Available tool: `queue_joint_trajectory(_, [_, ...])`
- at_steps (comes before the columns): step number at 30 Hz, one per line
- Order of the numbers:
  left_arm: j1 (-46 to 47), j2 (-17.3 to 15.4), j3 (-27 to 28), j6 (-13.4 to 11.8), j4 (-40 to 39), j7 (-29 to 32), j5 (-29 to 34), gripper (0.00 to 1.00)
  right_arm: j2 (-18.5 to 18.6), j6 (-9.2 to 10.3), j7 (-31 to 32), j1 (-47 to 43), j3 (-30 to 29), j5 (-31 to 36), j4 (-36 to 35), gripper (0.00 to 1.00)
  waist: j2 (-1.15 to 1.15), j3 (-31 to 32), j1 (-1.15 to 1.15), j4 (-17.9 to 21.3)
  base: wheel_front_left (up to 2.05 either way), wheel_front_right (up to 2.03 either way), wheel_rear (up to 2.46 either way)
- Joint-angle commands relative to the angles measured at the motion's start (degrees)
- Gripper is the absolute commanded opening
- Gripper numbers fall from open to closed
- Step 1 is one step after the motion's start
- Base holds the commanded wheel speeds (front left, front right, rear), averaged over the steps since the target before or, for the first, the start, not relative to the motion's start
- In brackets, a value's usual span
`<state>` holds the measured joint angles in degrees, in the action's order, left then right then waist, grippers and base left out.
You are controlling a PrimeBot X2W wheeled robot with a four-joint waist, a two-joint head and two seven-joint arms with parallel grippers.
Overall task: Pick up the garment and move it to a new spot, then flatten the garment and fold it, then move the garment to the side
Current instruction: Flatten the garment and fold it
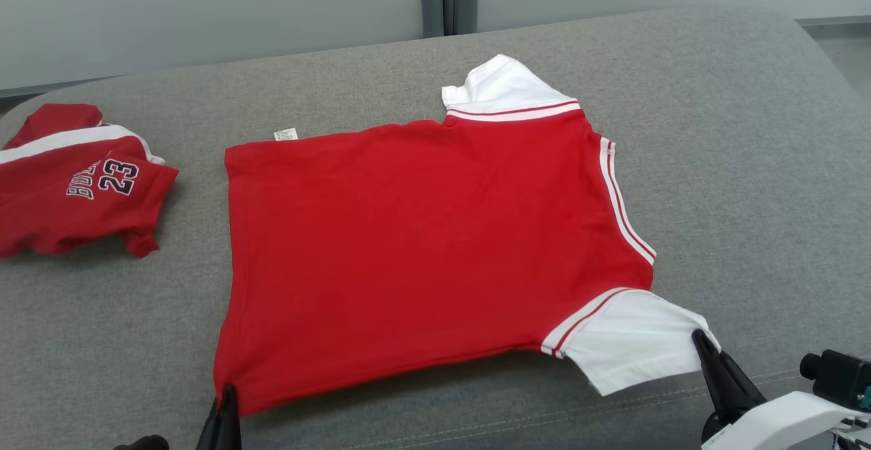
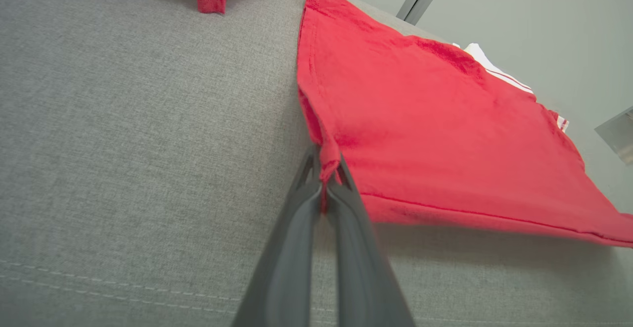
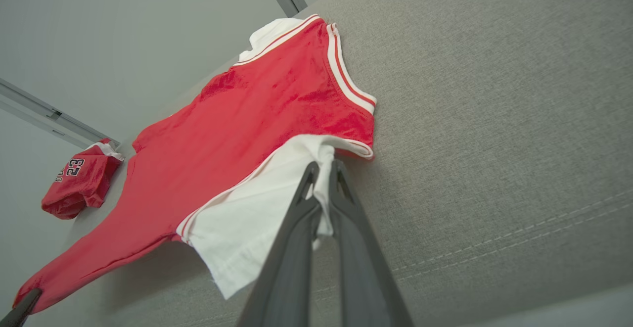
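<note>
The shirt (image 1: 422,232) seems nearly flattened, left hand (image 1: 228,394) pinching its hem corner, right hand (image 1: 697,335) pinching a white sleeve; folding and moving aside are left.

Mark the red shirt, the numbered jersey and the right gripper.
red shirt (image 1: 422,246): head view, middle of red body.
numbered jersey (image 1: 117,179): head view, number print.
right gripper (image 3: 325,166): right wrist view, midway between fingertips.

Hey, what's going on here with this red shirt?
A two-armed robot is handling a red shirt spread on a gray cushion. Its left pincer is shut on the shirt's bottom corner, its right pincer on the near white sleeve. The shirt's near edge is lifted slightly. Another red garment, numbered 23, lies bunched at the left.
</note>
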<state>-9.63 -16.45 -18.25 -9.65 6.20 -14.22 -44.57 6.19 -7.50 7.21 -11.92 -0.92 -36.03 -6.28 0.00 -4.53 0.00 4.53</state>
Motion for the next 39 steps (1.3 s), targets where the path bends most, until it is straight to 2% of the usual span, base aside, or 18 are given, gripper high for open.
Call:
queue_joint_trajectory(1, [-1.09,-0.53,0.18,-0.39,-0.24,0.35,-0.44,0.0,-0.3,0.02,0.94,-0.95,-0.61,0.42,-0.31,0.0,0.0,0.02,0.0,-0.18,0.0,0.0,0.0])
queue_joint_trajectory(15, [2.03,0.48,-1.0,-1.16,0.03,4.06,-1.8,0.0,-1.88,0.02,2.99,3.39,-1.8,2.85,3.9,0.0,0.0,-0.16,0.0,-1.63,0.0,0.0,0.0])
queue_joint_trajectory(24, [5.56,2.26,-0.54,-3.88,-1.42,8.76,-4.51,0.0,-2.3,0.01,2.85,8.45,-2.02,3.76,8.01,0.0,0.0,-0.93,0.0,-2.35,0.0,0.0,0.0])
queue_joint_trajectory(30, [10.15,3.62,-0.84,-5.29,-0.62,11.16,-5.07,0.0,-2.57,0.02,3.3,14.19,-2.7,4.85,12.33,0.0,0.0,-1.88,0.0,-2.5,0.0,0.0,0.0])
queue_joint_trajectory(39, [17.94,5.12,0.57,-5.76,6.66,12.75,-6.81,0.0,-2.95,0.01,2.91,25.95,-4.23,7.88,23.06,0.0,0.0,-4.42,0.0,-2.29,0.0,0.0,0.0])
